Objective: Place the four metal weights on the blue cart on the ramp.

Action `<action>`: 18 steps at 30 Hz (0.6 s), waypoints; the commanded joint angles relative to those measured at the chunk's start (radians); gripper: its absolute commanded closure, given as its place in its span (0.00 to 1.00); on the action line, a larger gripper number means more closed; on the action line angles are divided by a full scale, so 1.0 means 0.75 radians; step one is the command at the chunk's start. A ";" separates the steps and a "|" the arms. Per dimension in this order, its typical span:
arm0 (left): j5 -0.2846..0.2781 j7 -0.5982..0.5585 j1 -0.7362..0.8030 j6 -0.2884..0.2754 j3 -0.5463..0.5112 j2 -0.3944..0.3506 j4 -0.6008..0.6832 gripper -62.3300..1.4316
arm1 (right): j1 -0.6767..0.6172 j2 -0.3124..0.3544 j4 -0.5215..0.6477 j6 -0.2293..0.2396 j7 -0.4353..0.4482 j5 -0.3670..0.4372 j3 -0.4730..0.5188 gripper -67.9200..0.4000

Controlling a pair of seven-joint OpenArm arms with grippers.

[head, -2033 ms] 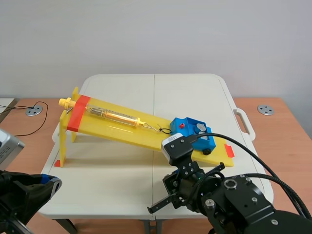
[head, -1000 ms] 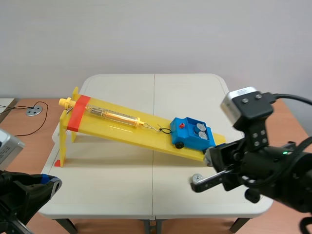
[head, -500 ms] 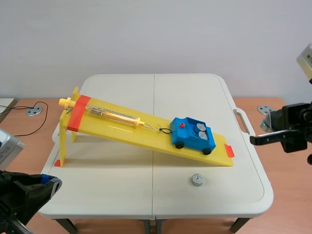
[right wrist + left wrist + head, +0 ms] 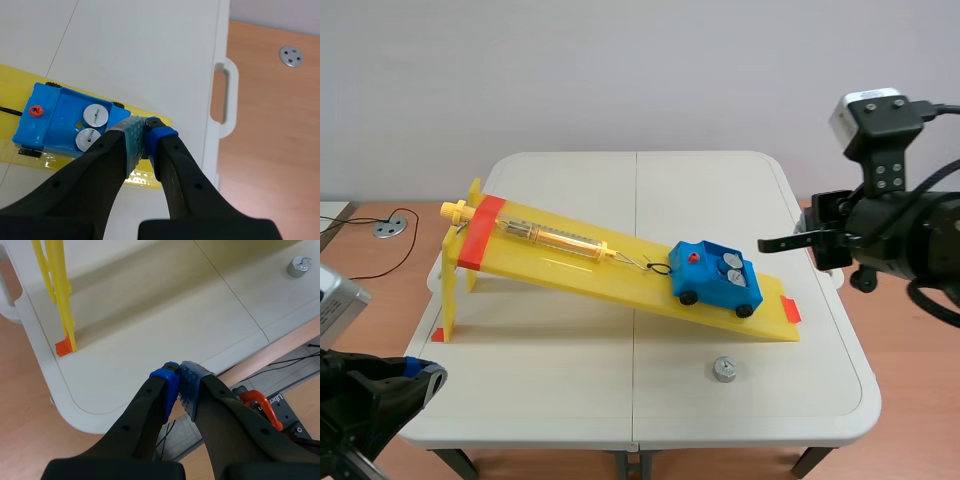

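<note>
Since half a second ago the right end effector (image 4: 142,125) has swung back toward the blue cart (image 4: 715,277), fingers closed and empty. At least two weights (image 4: 96,114) lie in the cart, low on the ramp (image 4: 560,265). One loose weight (image 4: 724,369) on the surface (image 4: 570,390) is not loaded yet.

Two metal weights (image 4: 95,114) are showing inside the one blue cart (image 4: 52,110). One more metal weight (image 4: 724,369) is lying near the cart. One yellow ramp (image 4: 582,274) is holding the cart.
</note>
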 commanded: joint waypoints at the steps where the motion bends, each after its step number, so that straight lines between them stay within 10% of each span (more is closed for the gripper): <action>1: -0.059 -0.129 -0.026 -0.027 -0.019 -0.008 0.083 0.92 | 0.142 -0.001 0.077 -0.066 0.252 -0.028 -0.046 0.98; 18: -0.059 -0.129 -0.026 -0.026 -0.019 -0.008 0.083 0.92 | 0.346 -0.082 -0.194 -0.178 0.309 -0.199 -0.227 0.98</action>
